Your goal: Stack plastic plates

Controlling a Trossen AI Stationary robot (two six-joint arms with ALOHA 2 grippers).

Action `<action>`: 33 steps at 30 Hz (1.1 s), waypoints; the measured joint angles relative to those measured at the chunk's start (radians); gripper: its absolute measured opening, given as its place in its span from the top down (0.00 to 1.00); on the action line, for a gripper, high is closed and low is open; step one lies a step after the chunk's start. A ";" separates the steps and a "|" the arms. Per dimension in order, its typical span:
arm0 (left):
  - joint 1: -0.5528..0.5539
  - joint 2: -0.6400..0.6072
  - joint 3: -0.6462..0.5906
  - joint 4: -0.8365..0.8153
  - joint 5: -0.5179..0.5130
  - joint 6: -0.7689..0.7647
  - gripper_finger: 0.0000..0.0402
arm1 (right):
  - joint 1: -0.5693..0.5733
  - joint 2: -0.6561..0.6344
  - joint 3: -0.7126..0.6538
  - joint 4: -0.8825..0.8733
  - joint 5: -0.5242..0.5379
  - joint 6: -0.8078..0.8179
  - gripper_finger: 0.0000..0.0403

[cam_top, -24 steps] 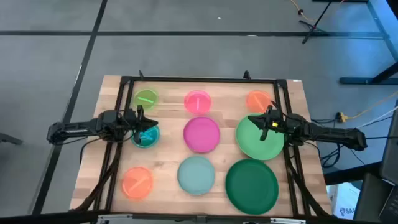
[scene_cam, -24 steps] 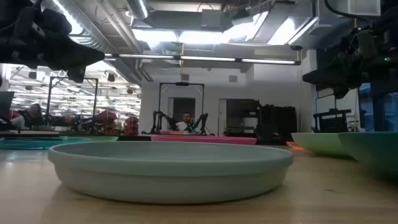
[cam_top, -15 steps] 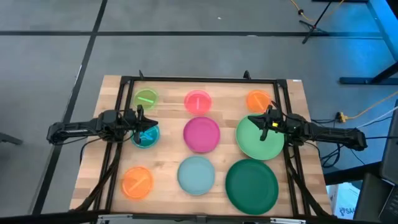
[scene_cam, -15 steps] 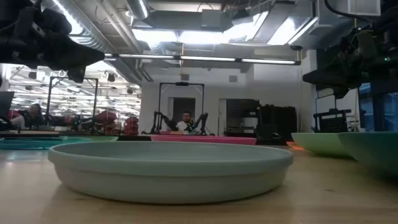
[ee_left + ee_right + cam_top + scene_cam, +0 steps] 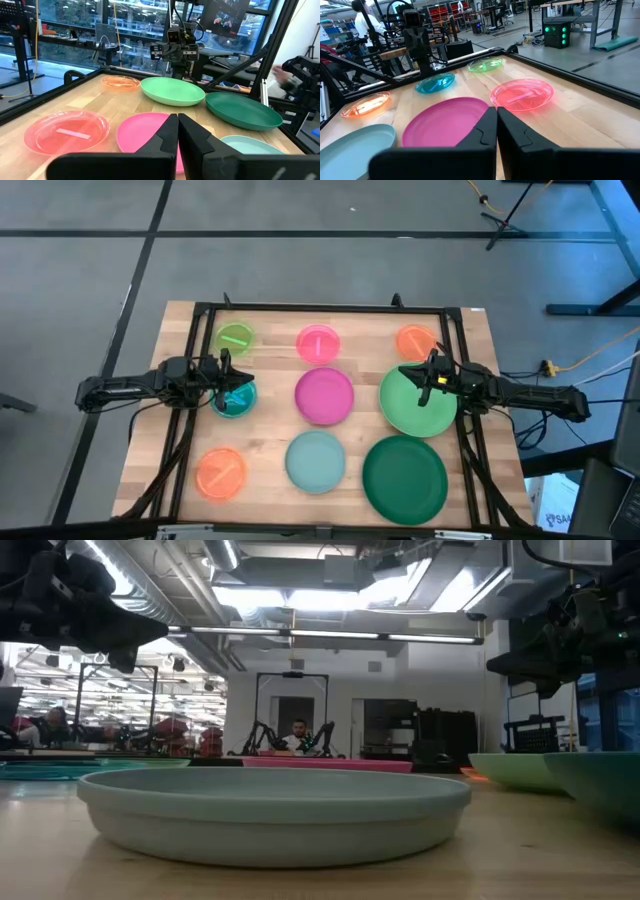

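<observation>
Nine plates lie singly on the wooden table. Along the far row are the small lime plate (image 5: 235,338), pink plate (image 5: 318,343) and orange plate (image 5: 415,340). The middle row holds the small teal plate (image 5: 235,400), the magenta plate (image 5: 324,395) and the large light green plate (image 5: 417,405). Nearest are a second orange plate (image 5: 221,472), the grey-teal plate (image 5: 316,460) and the dark green plate (image 5: 404,478). My left gripper (image 5: 240,378) (image 5: 178,120) is shut and hovers over the teal plate. My right gripper (image 5: 405,374) (image 5: 496,112) is shut, above the light green plate's left rim.
A black frame (image 5: 320,308) runs around the table top, with both arms reaching in over its left and right rails. Bare wood shows between the plates. In the low view the grey-teal plate (image 5: 273,810) fills the foreground. People and equipment stand in the room beyond.
</observation>
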State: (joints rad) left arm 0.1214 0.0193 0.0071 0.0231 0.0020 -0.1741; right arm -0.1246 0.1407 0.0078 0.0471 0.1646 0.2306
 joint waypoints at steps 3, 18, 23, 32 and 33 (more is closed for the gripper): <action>0.000 0.000 0.000 0.000 0.000 0.000 0.99 | 0.000 0.000 0.000 0.000 0.000 0.000 0.99; 0.000 0.000 0.000 0.000 0.000 0.000 0.99 | 0.000 0.000 0.000 0.000 0.000 0.000 0.99; 0.000 0.000 0.000 0.034 -0.024 -0.009 0.99 | 0.000 0.000 0.000 0.000 0.000 0.000 0.99; 0.000 0.008 0.000 0.157 -0.064 -0.001 0.99 | 0.000 0.000 0.000 0.002 0.000 0.000 0.99; 0.000 0.016 0.000 0.170 -0.065 0.000 0.99 | 0.000 0.000 0.000 0.003 0.000 0.000 0.99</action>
State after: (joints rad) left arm 0.1215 0.0353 0.0071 0.1935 -0.0633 -0.1738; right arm -0.1249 0.1406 0.0074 0.0499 0.1646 0.2306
